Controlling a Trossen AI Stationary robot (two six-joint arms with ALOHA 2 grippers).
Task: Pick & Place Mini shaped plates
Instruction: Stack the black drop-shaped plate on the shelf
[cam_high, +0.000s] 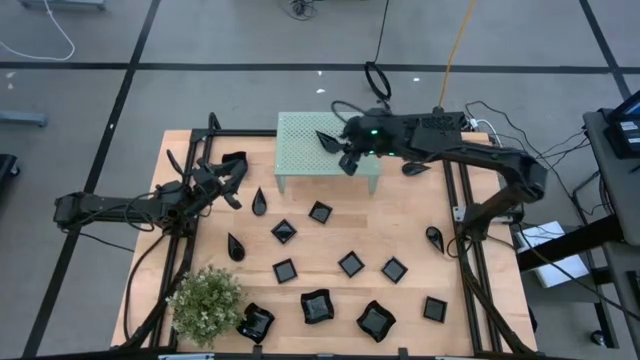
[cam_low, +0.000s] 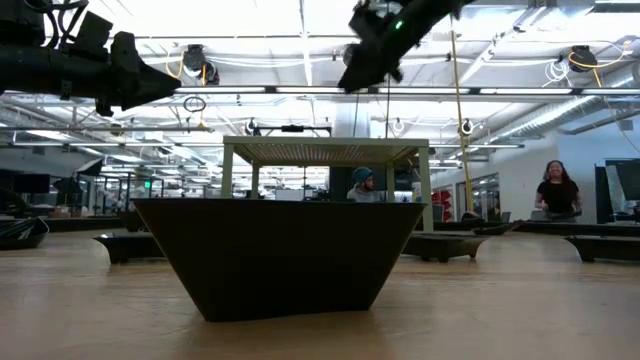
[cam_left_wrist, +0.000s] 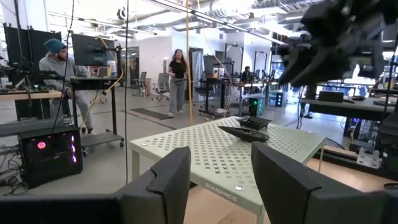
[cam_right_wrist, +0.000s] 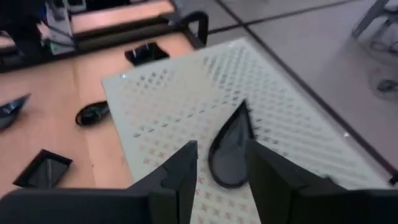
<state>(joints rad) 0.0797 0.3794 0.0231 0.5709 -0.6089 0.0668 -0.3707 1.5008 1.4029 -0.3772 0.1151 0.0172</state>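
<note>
My right pincer (cam_right_wrist: 217, 163) hangs fingers apart over the teardrop plate (cam_right_wrist: 231, 152) lying on the green perforated stand (cam_right_wrist: 168, 106). It looks light, rigid, slick; I'd grip its raised rim.

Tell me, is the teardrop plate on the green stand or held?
On the stand. The teardrop plate lies flat on the green stand; the right gripper is open above it.

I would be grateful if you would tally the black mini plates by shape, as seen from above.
Small square plates: 6
Teardrop plates: 5, one of them on the green stand
Larger wavy-edged plates: 4
Total: 15
</note>
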